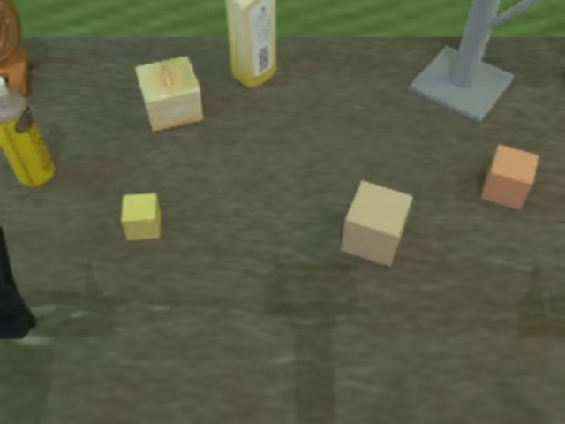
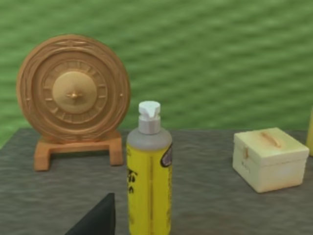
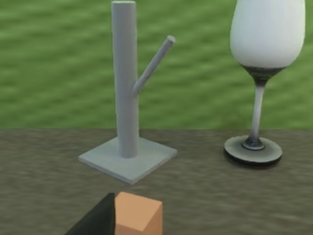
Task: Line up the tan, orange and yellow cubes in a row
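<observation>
The tan cube (image 1: 378, 222) sits right of the table's middle. The orange cube (image 1: 510, 176) lies near the right edge, below the grey stand. The small yellow cube (image 1: 141, 216) rests on the left side. All three stand apart, untouched. My left gripper (image 1: 14, 305) shows as a dark shape at the left edge, well below and left of the yellow cube; one finger (image 2: 98, 220) shows in its wrist view. My right gripper (image 3: 142, 232) is outside the top view; its finger (image 3: 98, 223) shows in front of the orange cube (image 3: 139, 213). Both are open and hold nothing.
A cream lidded box with an orange-tinged handle (image 1: 169, 93) stands at the back left. One yellow bottle (image 1: 252, 40) is at the back, another (image 1: 25, 141) at the left edge. A wooden disc on a stand (image 2: 73, 95), a grey stand (image 1: 463, 75) and a wine glass (image 3: 261, 73) line the back.
</observation>
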Controlling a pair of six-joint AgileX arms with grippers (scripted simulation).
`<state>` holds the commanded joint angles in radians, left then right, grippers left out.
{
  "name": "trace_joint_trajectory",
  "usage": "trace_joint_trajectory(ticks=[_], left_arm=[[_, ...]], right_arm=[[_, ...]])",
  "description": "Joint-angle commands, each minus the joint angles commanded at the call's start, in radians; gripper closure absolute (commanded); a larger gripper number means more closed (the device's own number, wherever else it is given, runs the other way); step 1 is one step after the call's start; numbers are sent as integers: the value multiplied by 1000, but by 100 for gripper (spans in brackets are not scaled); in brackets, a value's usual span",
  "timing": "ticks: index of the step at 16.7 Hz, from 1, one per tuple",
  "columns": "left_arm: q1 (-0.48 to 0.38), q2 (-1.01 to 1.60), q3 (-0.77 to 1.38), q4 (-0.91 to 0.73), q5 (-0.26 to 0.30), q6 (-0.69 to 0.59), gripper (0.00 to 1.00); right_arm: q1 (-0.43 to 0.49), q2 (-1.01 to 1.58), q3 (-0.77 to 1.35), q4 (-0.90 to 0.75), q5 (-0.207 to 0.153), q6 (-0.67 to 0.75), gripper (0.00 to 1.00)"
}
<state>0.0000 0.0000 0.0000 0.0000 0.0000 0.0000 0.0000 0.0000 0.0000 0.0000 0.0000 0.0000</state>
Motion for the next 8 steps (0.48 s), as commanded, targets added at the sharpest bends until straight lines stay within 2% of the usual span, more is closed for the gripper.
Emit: trace_joint_trajectory(ticks=[4, 8], left_arm=[[-3, 31, 30, -17, -1, -7, 0], [-24, 220, 207, -125, -4, -44, 0]], right_arm=[[0, 0, 0, 0, 0, 0, 0], [0, 0, 0, 0, 0, 0, 0]])
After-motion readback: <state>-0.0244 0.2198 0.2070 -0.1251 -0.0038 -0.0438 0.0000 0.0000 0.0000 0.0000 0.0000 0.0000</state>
